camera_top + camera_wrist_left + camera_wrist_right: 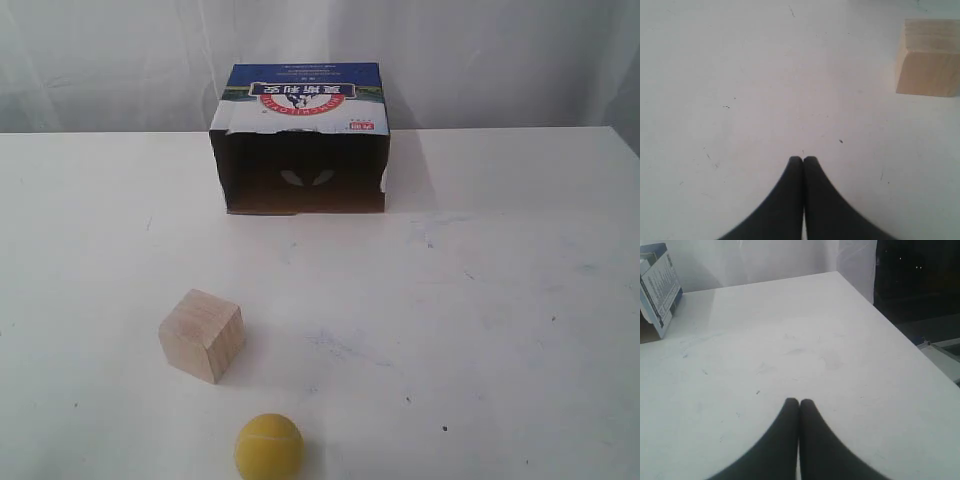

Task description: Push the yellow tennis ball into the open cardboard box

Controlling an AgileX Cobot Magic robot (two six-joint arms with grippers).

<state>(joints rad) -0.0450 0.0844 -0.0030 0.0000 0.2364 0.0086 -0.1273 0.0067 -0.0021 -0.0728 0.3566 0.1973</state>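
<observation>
The yellow tennis ball [268, 447] rests on the white table at the near edge of the exterior view. The open cardboard box [300, 140] lies at the back, its dark opening facing the ball and its blue, white and red printed face on top; a corner of the open cardboard box [657, 287] shows in the right wrist view. My left gripper [803, 160] is shut with nothing in it, above bare table. My right gripper [799, 402] is shut and empty too. Neither gripper shows in the exterior view, and the ball is out of both wrist views.
A pale wooden cube [201, 334] stands between the ball and the box, a little to the left; this wooden cube [929, 57] also shows in the left wrist view. The table's right edge [890, 325] drops off to a dark area.
</observation>
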